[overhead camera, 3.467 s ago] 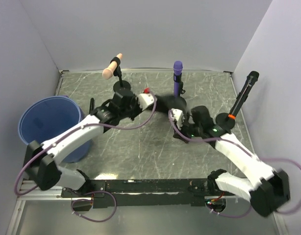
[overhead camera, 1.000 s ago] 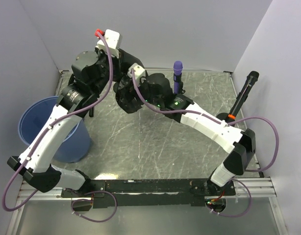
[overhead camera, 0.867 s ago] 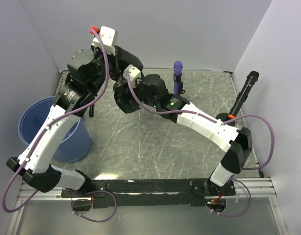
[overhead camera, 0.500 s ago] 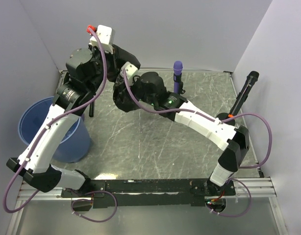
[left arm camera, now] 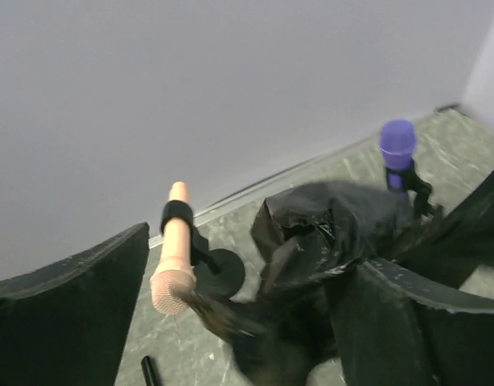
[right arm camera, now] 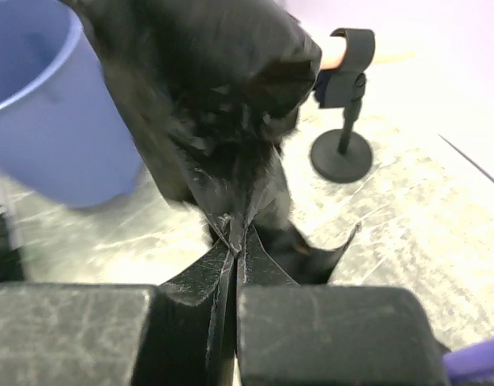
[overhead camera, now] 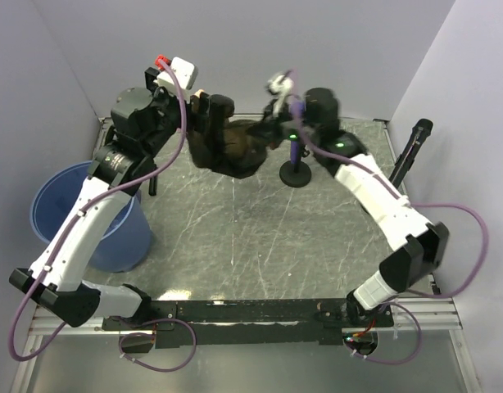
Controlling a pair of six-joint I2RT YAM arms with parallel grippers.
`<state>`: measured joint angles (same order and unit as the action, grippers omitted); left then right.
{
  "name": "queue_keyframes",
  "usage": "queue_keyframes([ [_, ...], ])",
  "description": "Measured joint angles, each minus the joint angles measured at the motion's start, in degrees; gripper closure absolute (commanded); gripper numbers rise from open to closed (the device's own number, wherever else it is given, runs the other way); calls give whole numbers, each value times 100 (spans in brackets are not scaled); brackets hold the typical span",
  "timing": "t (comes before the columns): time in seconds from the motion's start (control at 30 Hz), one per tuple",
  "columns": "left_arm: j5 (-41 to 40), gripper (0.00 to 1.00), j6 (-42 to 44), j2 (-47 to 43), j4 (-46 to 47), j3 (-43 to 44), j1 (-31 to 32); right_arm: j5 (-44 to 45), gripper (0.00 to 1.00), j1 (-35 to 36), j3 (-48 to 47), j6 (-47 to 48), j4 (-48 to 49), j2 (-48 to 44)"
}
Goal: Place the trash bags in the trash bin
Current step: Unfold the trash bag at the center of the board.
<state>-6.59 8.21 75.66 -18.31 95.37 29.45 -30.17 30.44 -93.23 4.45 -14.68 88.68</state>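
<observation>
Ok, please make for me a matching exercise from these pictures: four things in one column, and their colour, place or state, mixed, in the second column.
Column one:
1. trash bag
2. trash bin
3. purple microphone
4. left gripper

Column two:
A. blue, at the left side
B. open, the jaws wide apart
C. black, pinched by the right gripper
D. upright on a stand near the back wall

Pairs: 1-C, 2-A, 3-D, 4-B.

A crumpled black plastic trash bag [overhead camera: 235,149] hangs bunched in mid-air. The round blue plastic trash bin [overhead camera: 59,201] stands upright, well apart to its left.
</observation>
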Motion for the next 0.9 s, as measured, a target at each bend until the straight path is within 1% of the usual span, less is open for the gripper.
queue_keyframes([
  [0.07,376,1,4,-46,-63,0,-76,-573,100,-361,133,-129,-94,-251],
  [0.13,835,1,-37,-160,-127,-52,-94,-988,100,-549,354,-243,-90,-503],
  [0.27,1589,1,-210,-715,-267,-511,-92,-1585,100,-780,1012,-667,-24,-920],
  [0.3,1718,3,-232,-890,-289,-682,-92,-1644,100,-796,1093,-726,-24,-940],
  [0.4,2052,3,-293,-1508,-415,-1458,-101,-1753,100,-826,1285,-872,-33,-938],
  [0.5,2509,3,-280,-2000,-518,-2328,-109,-1784,100,-831,1283,-916,-59,-938],
  [0.63,3021,3,-59,-2065,-699,-2964,-109,-1764,100,-835,1058,-920,-90,-929],
  [0.7,3145,3,101,-2074,-717,-3254,-111,-1749,100,-835,839,-925,-98,-918],
  [0.9,3206,3,214,-2253,-164,-4232,-111,-1714,100,-835,297,-920,-68,-911],
])
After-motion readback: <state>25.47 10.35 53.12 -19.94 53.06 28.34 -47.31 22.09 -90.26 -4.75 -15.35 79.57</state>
